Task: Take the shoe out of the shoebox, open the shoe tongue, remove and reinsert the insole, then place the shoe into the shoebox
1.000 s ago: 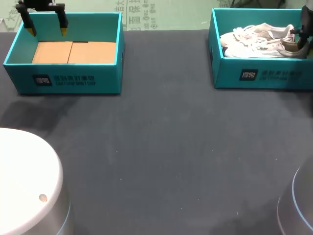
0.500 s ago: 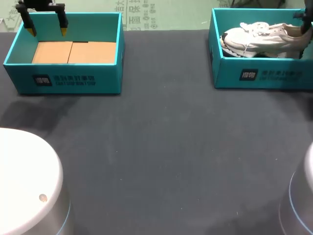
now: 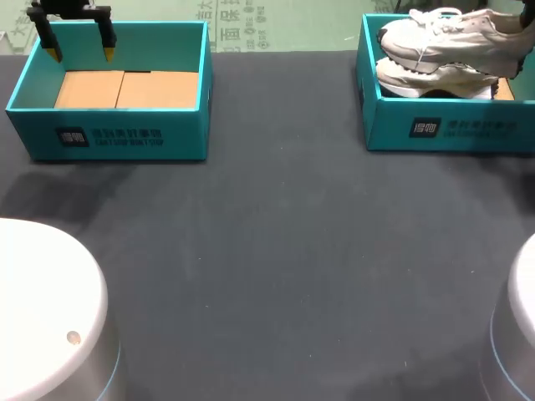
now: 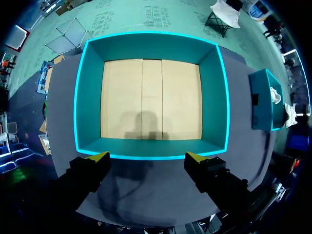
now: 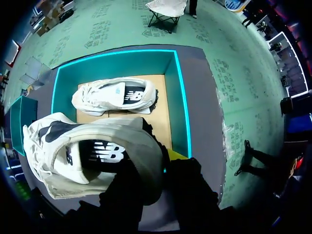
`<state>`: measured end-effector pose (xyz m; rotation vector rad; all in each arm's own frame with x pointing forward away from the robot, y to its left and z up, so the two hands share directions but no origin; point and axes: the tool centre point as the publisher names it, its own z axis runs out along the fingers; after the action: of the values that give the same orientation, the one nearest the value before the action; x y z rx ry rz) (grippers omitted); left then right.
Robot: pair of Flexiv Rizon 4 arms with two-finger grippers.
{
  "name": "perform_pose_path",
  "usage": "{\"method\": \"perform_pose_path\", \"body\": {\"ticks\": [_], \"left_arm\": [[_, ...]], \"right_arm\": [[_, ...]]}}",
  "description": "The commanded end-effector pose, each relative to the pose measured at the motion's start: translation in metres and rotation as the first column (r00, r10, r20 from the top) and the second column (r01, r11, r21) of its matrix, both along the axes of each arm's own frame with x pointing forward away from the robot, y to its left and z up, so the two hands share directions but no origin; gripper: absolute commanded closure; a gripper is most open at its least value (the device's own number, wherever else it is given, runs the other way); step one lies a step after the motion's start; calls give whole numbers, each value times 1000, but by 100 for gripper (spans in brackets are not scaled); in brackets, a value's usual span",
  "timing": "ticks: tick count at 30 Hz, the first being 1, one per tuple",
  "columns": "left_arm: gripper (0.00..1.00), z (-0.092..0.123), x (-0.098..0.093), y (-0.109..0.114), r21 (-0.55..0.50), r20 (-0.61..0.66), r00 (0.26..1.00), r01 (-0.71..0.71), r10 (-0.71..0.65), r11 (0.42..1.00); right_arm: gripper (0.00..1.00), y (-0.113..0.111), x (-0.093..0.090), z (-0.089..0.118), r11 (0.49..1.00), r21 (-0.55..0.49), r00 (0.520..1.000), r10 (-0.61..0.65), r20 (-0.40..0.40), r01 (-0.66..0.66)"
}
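Note:
A white sneaker (image 3: 443, 38) hangs above the right teal shoebox (image 3: 443, 127), toe pointing left. In the right wrist view my right gripper (image 5: 157, 163) is shut on the heel collar of this sneaker (image 5: 87, 156), one yellow fingertip (image 5: 178, 155) showing beside the heel. A second white sneaker (image 3: 435, 82) stands upright on the box floor (image 5: 114, 95). My left gripper (image 3: 80, 52) hovers open over the back of the left teal shoebox (image 3: 109, 138), with nothing between its fingers (image 4: 100, 157).
The left shoebox (image 4: 92, 97) holds only its bare cardboard floor (image 4: 151, 100). Dark tabletop (image 3: 284, 251) stretches between and in front of the two boxes. The arms' round white bases (image 3: 42, 309) sit at the near corners.
My right gripper has lifted the sneaker up out of the right shoebox, uncovering the second sneaker below. The left arm has not moved.

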<state>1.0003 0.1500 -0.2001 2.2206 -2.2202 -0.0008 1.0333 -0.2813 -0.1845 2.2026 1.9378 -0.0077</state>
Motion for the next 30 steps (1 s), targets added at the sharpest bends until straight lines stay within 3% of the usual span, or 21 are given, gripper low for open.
{"method": "perform_pose_path", "body": {"ticks": [1,20,30], "left_arm": [[0,0,0,0,1,0,1000,0,0,1000],[0,0,0,0,1,0,1000,0,0,1000],[0,0,0,0,1,0,1000,0,0,1000]], "right_arm": [[100,4,-13,20,1000,-2,1000,-1,1,1],[100,55,-68,67,1000,23,999,-17,-31,18],[100,108,-115,81,999,24,999,29,-23,-28]]}}
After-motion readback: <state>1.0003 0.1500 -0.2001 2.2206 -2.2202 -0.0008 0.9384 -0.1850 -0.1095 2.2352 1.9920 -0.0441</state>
